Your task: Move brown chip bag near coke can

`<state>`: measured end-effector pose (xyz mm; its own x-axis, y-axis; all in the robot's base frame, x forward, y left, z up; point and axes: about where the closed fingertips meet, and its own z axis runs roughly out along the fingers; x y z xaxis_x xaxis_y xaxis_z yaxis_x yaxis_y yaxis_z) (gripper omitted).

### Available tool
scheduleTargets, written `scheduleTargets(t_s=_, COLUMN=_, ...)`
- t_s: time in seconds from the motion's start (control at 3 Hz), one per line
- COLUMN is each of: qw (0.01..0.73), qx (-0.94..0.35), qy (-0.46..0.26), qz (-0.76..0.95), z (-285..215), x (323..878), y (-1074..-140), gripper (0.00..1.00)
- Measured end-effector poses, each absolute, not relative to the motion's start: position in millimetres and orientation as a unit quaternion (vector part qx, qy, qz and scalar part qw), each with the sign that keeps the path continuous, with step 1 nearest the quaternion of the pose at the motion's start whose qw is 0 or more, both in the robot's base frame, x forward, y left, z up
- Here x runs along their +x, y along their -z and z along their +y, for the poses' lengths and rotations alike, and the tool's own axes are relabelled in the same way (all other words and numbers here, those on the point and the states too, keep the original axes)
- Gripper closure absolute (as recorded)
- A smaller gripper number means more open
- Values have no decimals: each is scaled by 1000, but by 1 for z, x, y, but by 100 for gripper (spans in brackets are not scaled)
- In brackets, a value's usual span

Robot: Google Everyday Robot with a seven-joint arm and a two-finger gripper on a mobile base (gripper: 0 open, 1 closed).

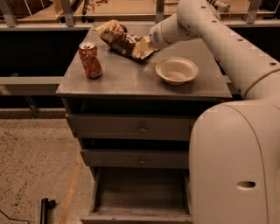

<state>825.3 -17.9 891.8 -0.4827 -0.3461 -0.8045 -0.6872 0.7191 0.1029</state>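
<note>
Gripper [147,43] sits over the back of the cabinet top [131,83], at the end of the white arm [218,37] that reaches in from the right. It is clamped on the cream end of the brown chip bag [121,38], and the crumpled foil folds up against it so that little of the grip itself shows. From that held end the bag stretches away to the left and toward the back edge, lying slanted, with its other pale end highest near the rear left corner of the top. Whether the bag's underside touches the surface cannot be told.

To the left of the bag and nearer the front stands the coke can [90,60], upright, close to the left edge of the top. It is apart from the bag, with a strip of bare grey surface between them. To the right of the can, below the gripper and toward the front, a round white bowl [176,70] rests on the top, open side up, clear of both bag and can.

Under the top, the cabinet has two shut drawers, the upper drawer [131,127] and the middle drawer [131,159], each with a small knob. Beneath them the bottom drawer [140,197] is pulled out.

Filling the lower right of the view is the robot's large white body [236,162], standing just beside the cabinet. The speckled floor [30,162] spreads out to the left, and a small dark object [44,208] lies on it near the lower edge. A metal railing [65,8] runs behind the cabinet.
</note>
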Motion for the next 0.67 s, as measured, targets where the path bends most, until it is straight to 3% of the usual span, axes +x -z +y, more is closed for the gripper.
scheduleTargets(t_s=0.67, qw=353, qx=-293, qy=-304, qz=835, z=31, x=770, y=-888, gripper=100)
